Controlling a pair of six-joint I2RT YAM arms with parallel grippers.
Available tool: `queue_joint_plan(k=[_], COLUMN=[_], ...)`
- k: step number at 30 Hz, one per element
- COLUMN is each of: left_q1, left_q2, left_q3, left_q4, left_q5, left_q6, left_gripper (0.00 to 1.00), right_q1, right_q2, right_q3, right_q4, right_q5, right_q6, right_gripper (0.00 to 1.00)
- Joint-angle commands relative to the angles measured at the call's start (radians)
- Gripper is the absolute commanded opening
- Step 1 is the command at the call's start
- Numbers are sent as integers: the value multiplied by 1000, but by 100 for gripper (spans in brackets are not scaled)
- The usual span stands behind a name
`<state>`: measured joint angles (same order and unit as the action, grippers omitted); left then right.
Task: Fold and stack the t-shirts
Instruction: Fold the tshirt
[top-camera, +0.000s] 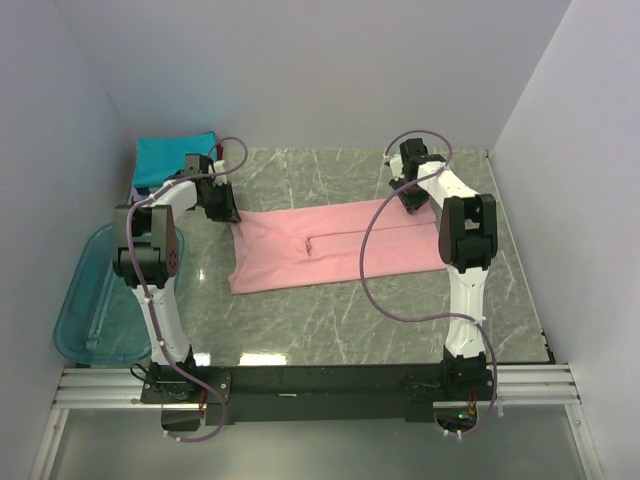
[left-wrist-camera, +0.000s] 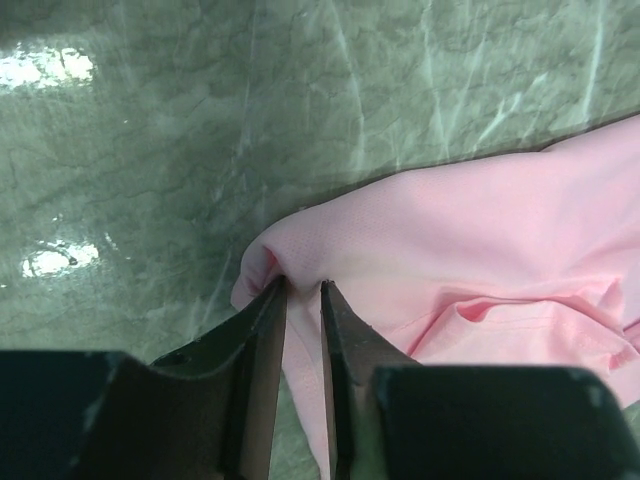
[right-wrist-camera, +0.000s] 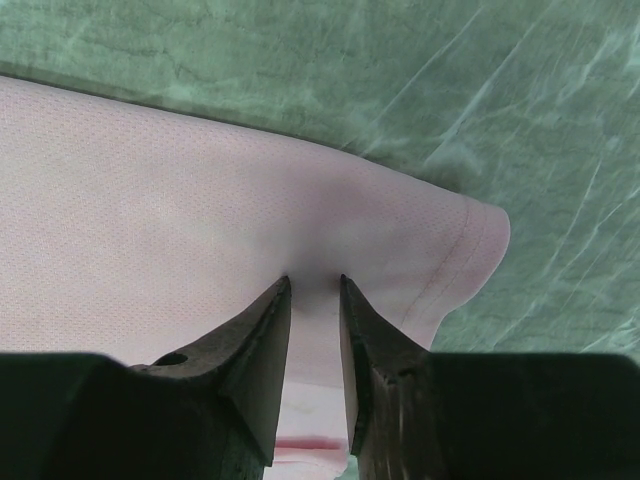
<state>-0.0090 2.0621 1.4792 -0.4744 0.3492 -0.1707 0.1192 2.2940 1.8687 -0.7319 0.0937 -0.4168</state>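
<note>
A light pink t-shirt (top-camera: 320, 250) lies spread flat across the middle of the table, partly folded lengthwise. My left gripper (top-camera: 228, 215) is at its far left corner; in the left wrist view the gripper (left-wrist-camera: 303, 285) has a bunched fold of the pink t-shirt (left-wrist-camera: 480, 230) pinched between nearly closed fingers. My right gripper (top-camera: 408, 200) is at the far right corner, and its wrist view shows the gripper (right-wrist-camera: 315, 280) part open over the pink t-shirt (right-wrist-camera: 150, 200) just inside its hemmed edge. A folded teal t-shirt (top-camera: 170, 158) sits at the back left.
A translucent blue plastic bin (top-camera: 95, 300) stands on the table at its left edge beside the left arm. White walls close in the table at the back and on both sides. Purple cables loop over both arms.
</note>
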Motion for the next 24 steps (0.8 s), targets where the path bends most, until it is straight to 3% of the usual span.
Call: queue_joint_plan(k=[1, 8, 15, 24], left_q1=[4, 4, 35, 52], left_q2=[12, 40, 7, 59], left_q3=[41, 56, 29, 70], left_q4=[42, 34, 26, -12], left_q5=[50, 48, -7, -70], left_q6=[-18, -13, -12, -13], left_gripper=[27, 24, 1, 1], right_q1=[-1, -1, -1, -3], right_q2=[39, 39, 44, 73], right_q3=[20, 17, 15, 35], right_q4=[-11, -8, -8, -40], right_q5=[24, 20, 49, 52], right_q6=[3, 3, -5, -5], right_gripper=[33, 33, 31, 30])
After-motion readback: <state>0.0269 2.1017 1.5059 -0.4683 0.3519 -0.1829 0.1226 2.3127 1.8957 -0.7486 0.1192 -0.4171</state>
